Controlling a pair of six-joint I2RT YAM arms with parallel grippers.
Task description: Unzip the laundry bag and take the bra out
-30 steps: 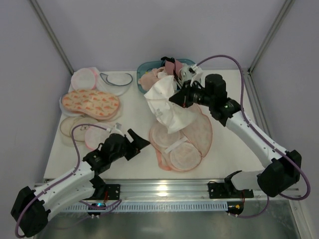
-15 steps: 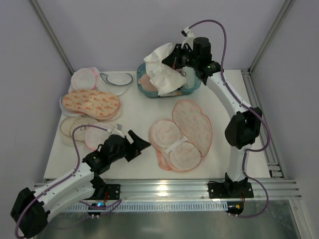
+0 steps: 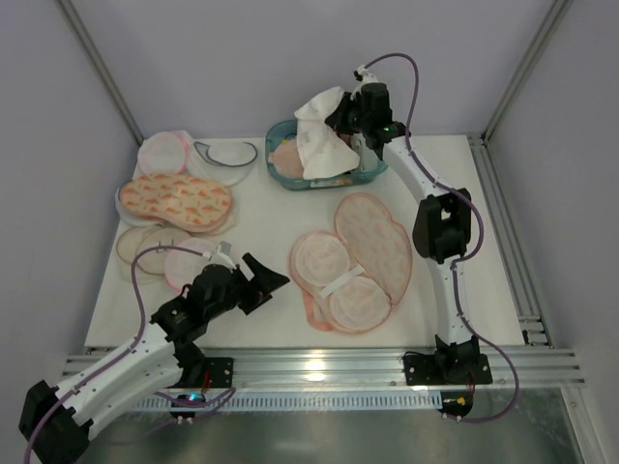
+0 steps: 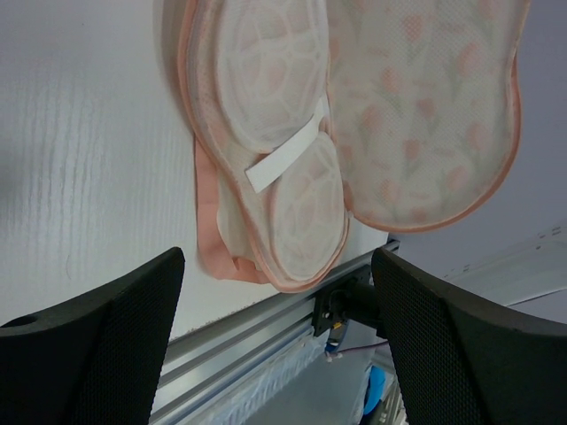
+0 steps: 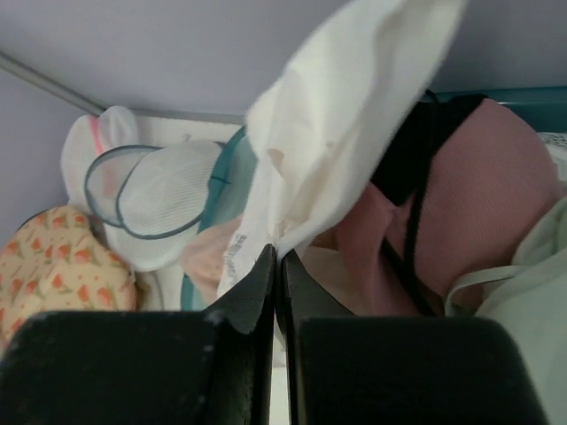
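Right pincer [image 3: 344, 118] is up at 12 o'clock over the teal basket [image 3: 275, 137], jaws pressed together and pinching an edge of the bra [image 3: 319, 137]. The bra hangs as a crumpled white bundle, its lower end down in the basket on the pink garments [image 3: 288, 159]. In the right wrist view the pincer [image 5: 276, 258] nips the white bra [image 5: 354, 115] right at the fingertips, with pink garments [image 5: 483, 195] and the teal basket [image 5: 496, 94] behind. The laundry bag [image 3: 375, 242] lies unzipped and spread flat near the centre of the tabletop [image 3: 261, 208], towards 4 o'clock, pale lining up and pink edging all round. Left pincer [image 3: 270, 275] hovers low at 7 o'clock, jaws spread wide and gripping nothing, pointing at the bag from its 9 o'clock side, apart from it. In the left wrist view the pincer [image 4: 276, 261] frames the open laundry bag [image 4: 416, 115]. A closed carrot-print bag [image 3: 174, 201] and round mesh pouches [image 3: 164, 152] sit at 10 o'clock.
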